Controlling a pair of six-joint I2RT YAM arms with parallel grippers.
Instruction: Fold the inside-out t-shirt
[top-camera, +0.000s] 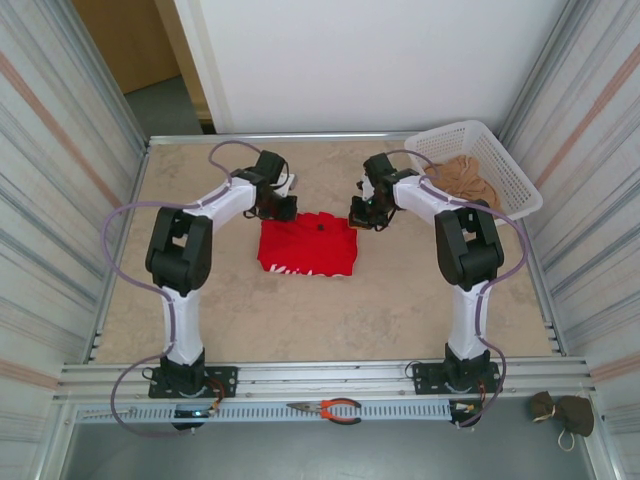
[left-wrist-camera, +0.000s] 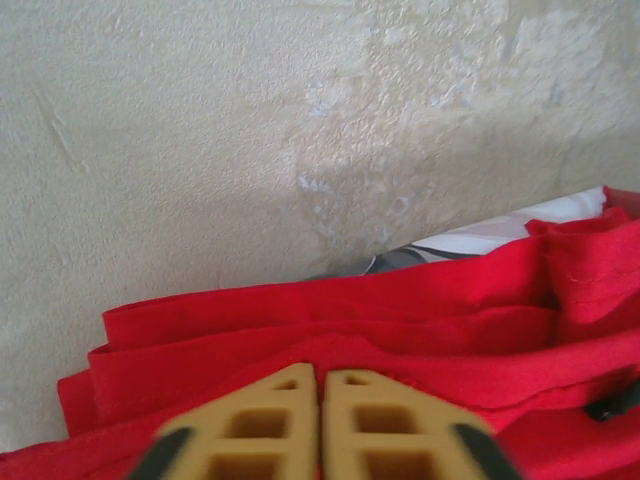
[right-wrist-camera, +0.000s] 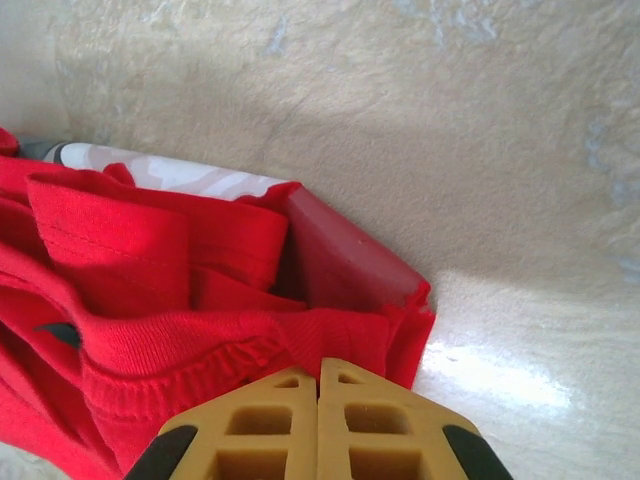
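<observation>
The bright red t-shirt (top-camera: 308, 246) lies folded into a small rectangle in the middle of the table, with white print along its near edge. My left gripper (top-camera: 281, 208) sits at the shirt's far left corner and my right gripper (top-camera: 366, 214) at its far right corner. Seen from the left wrist, the tan fingers of the left gripper (left-wrist-camera: 320, 372) are shut, with layered red cloth (left-wrist-camera: 400, 320) bunched at their tips. From the right wrist, the right gripper (right-wrist-camera: 319, 365) is shut on a ribbed red hem (right-wrist-camera: 200, 340) beside the corner.
A white plastic basket (top-camera: 512, 160) at the far right holds a tan-brown garment (top-camera: 462, 178). Orange-handled pliers (top-camera: 335, 409) lie on the front rail, and a dark object (top-camera: 562, 412) sits at the bottom right. Corrugated walls close in both sides.
</observation>
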